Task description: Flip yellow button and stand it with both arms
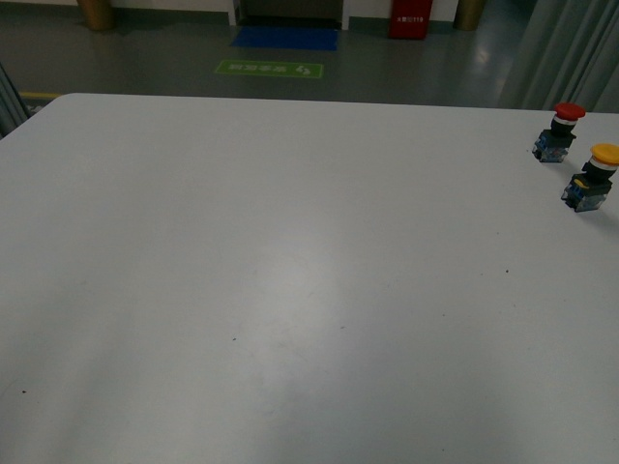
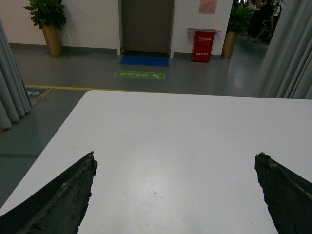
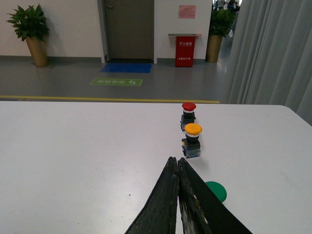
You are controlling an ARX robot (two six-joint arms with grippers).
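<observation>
Standing cap-up near the table's (image 1: 290, 290) far right edge beside the red button (image 1: 558, 132), the yellow button (image 1: 592, 178) is being left untouched, the left gripper (image 2: 175, 195) spread wide, the right gripper (image 3: 178, 168) pressed closed on nothing, flipping seemingly not begun.

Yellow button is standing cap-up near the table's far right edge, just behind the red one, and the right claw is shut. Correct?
Not quite. The yellow button stands cap-up in front of the red button, nearer the robot, as the front view shows. The right claw is indeed shut.
</observation>
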